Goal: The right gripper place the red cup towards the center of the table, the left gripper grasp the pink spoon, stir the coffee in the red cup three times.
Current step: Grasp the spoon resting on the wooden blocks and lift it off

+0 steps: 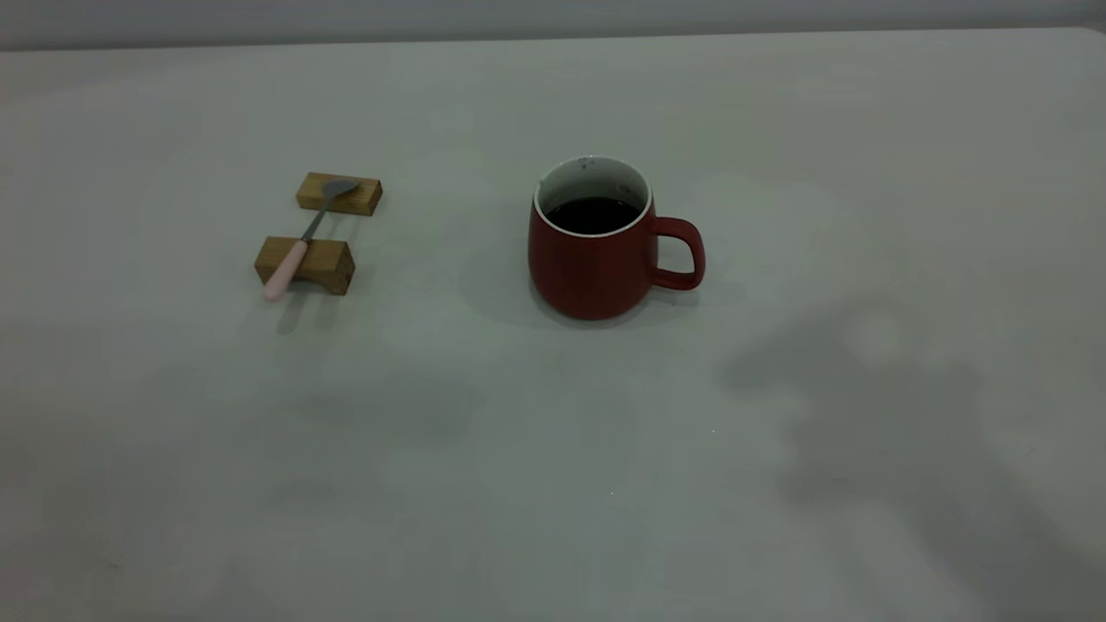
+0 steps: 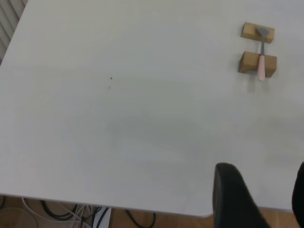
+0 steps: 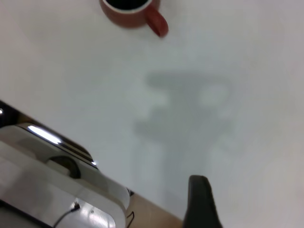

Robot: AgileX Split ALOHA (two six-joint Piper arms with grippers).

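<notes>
Though no arm shows outside: red cup (image 1: 594,250) stands mid-table (image 1: 553,484), coffee (image 1: 593,214) high; heavy, spillable, handle rightward is the hold.
Left wrist: left gripper (image 2: 266,199) part open; pink spoon (image 2: 261,57) bridges wooden blocks (image 2: 257,63), light, pinch pink handle.
Right wrist: right gripper (image 3: 202,202) spread unclear; cup far.

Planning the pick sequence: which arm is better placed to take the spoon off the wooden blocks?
The left. The pink spoon lies across two wooden blocks on the table's left side, in the left wrist view ahead of the left gripper; the right wrist view shows only the red cup.
</notes>
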